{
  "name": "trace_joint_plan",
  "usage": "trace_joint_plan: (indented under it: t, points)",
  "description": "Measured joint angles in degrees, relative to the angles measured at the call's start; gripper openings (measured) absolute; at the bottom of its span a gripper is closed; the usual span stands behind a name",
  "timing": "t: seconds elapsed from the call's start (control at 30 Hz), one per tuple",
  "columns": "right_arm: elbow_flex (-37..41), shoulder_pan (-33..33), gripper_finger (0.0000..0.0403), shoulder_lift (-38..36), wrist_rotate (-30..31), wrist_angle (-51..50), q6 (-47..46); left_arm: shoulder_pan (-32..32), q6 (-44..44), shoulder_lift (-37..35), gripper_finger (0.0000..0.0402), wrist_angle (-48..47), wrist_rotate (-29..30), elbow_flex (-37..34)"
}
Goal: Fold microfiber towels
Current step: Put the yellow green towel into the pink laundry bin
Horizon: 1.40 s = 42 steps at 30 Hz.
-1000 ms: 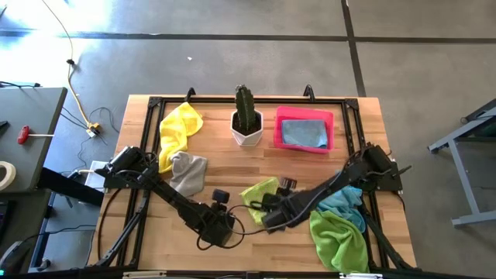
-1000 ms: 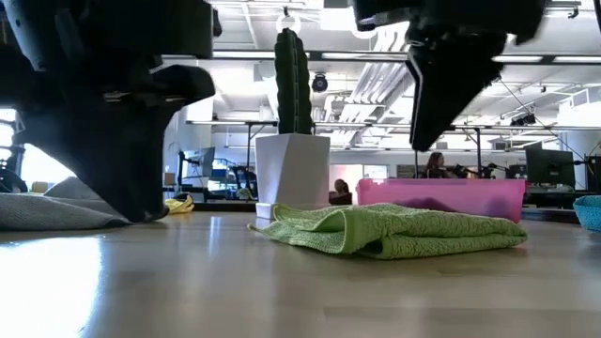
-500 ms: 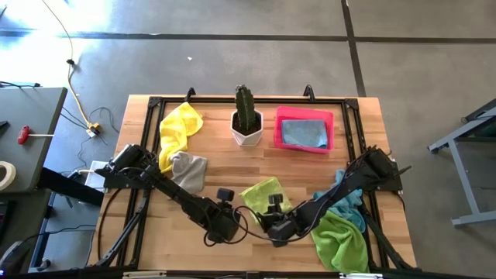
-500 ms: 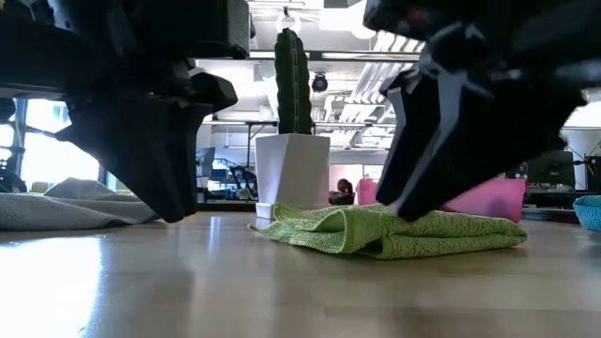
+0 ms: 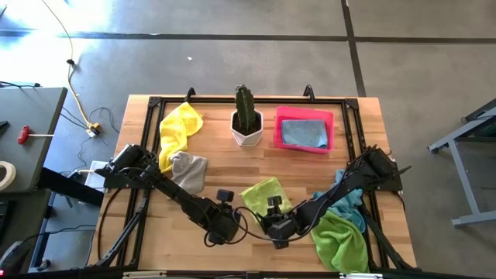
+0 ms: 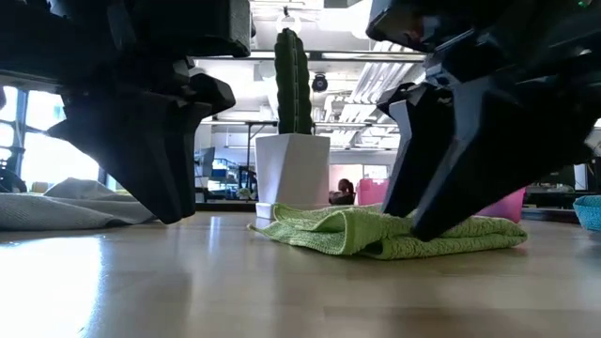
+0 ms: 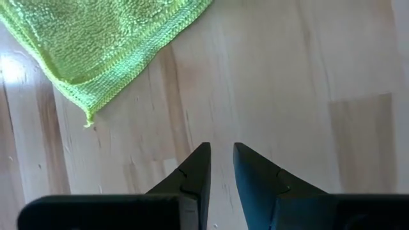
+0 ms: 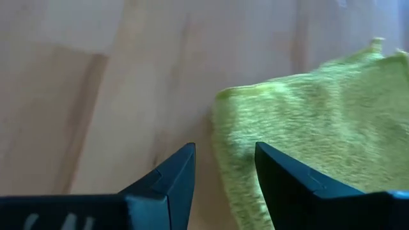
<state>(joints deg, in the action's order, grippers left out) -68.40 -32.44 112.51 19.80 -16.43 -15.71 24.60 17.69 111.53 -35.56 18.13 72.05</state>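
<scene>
A lime green towel [image 5: 263,194] lies folded on the wooden table near the middle front; it also shows in the low view [image 6: 394,230]. My left gripper [image 5: 222,226] is low over bare wood to the towel's near left, narrowly open and empty; the towel's corner [image 7: 86,118] lies ahead of the gripper [image 7: 219,150]. My right gripper [image 5: 277,232] is low at the towel's near edge, open and empty; the towel's folded edge [image 8: 220,96] lies just ahead of the gripper [image 8: 223,150]. Whether a finger touches the cloth, I cannot tell.
A yellow towel [image 5: 180,128] and a grey towel [image 5: 188,172] lie at the left. A potted cactus [image 5: 246,120] and a pink tray [image 5: 304,118] holding a light blue cloth stand at the back. A blue towel [image 5: 346,203] and a green towel [image 5: 339,240] lie at the right.
My right gripper has gone from over the lime green towel toward the table's near edge and down close to the tabletop. My left gripper has gone a little toward the table's right edge. The towel has stayed as it was.
</scene>
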Motion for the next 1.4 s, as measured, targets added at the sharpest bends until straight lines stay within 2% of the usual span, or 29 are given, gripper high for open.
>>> trace_joint_plan:
  t: [0.23, 0.37, 0.53, 0.67, 0.8, 1.2, 1.4]
  points:
    - [0.00, 0.35, 0.0154, 0.00, 1.11, 0.01, -4.06, 0.04, 0.79, 0.00, 0.0060, 0.00, 0.02, 0.00]
    - [0.00, 0.60, 0.0162, 0.00, -0.32, 0.02, -4.80, 0.07, 1.41, 0.00, 0.0060, 0.01, 0.02, 0.00]
    - [0.00, 0.98, 0.0216, 0.00, -4.48, 0.01, -1.49, 0.07, 1.66, 0.00, 0.0060, 0.11, 0.08, 0.00]
    - [0.00, 0.94, 0.0265, 0.00, -1.51, -0.04, 3.37, 0.07, 1.83, 0.00, 0.0060, 0.66, 0.14, 0.00]
    - [0.00, 0.96, 0.0288, 0.02, -0.24, -0.08, 4.01, 0.07, 1.88, 0.00, 0.0060, 1.28, 0.24, 0.00]
    - [-0.31, 1.47, 0.0291, 4.07, 1.68, -0.38, 3.76, 0.20, 1.86, 0.00, 0.0060, 1.28, 0.48, 0.00]
    - [-0.31, 2.70, 0.0258, 4.44, 1.22, -0.65, 2.42, 0.20, 2.21, 0.00, 0.0060, 1.35, 0.48, 0.00]
